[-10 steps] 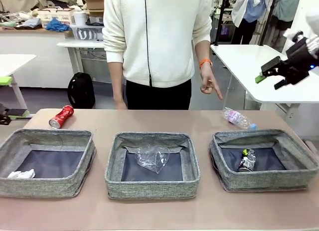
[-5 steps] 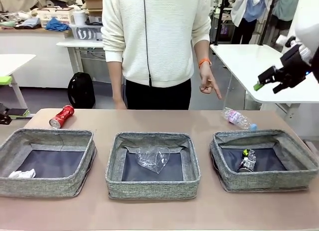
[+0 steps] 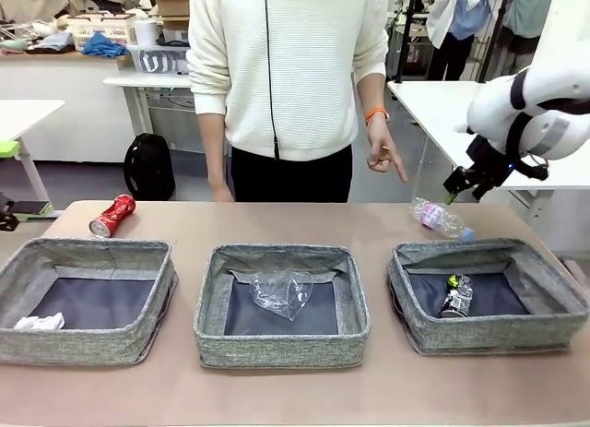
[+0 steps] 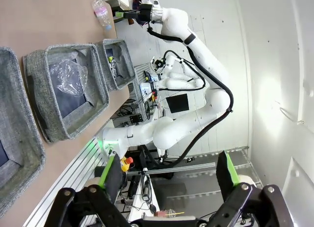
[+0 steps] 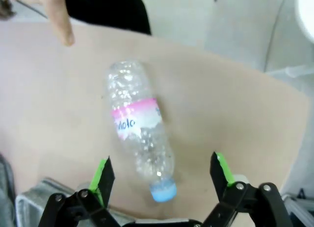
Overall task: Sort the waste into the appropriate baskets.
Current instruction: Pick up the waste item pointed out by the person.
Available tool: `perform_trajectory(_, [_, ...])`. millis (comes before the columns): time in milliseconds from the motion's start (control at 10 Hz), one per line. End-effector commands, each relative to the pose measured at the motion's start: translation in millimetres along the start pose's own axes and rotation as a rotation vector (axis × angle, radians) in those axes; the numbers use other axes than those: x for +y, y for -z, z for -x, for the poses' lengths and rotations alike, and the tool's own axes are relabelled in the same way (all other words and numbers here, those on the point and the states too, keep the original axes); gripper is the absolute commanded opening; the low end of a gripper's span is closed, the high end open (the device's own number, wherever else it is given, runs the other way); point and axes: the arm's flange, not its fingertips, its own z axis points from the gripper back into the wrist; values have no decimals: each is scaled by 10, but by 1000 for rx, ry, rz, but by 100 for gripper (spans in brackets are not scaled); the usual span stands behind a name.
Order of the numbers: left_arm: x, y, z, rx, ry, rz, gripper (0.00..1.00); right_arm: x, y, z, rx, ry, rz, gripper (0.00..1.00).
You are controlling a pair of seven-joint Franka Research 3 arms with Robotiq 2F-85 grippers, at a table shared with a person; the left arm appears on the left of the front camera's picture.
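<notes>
Plainly, the clear bottle (image 5: 141,143) bears a pink-banded, blurry label (image 5: 136,120).

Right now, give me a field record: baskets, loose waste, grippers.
left grey woven fabric basket: crumpled white paper ball
middle basket: clear plastic bag
right basket: dark crushed can
on table: crushed red can beyond left basket; clear bottle with blue cap beyond right basket
right gripper: open, above bottle
left gripper: open, empty
</notes>
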Motion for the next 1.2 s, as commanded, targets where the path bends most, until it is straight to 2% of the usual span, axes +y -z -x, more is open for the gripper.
perform_trajectory(0, [-21,18,-1,-8,18,3,100,-35,129,-32,-1,-59,14,100])
perform_trajectory(500, [-21,18,-1,-8,18,3,100,90,701,-58,-57,-146,-71,100])
perform_trajectory(1100, [-21,18,-1,-8,18,3,100,105,744,-28,-62,-144,-89,100])
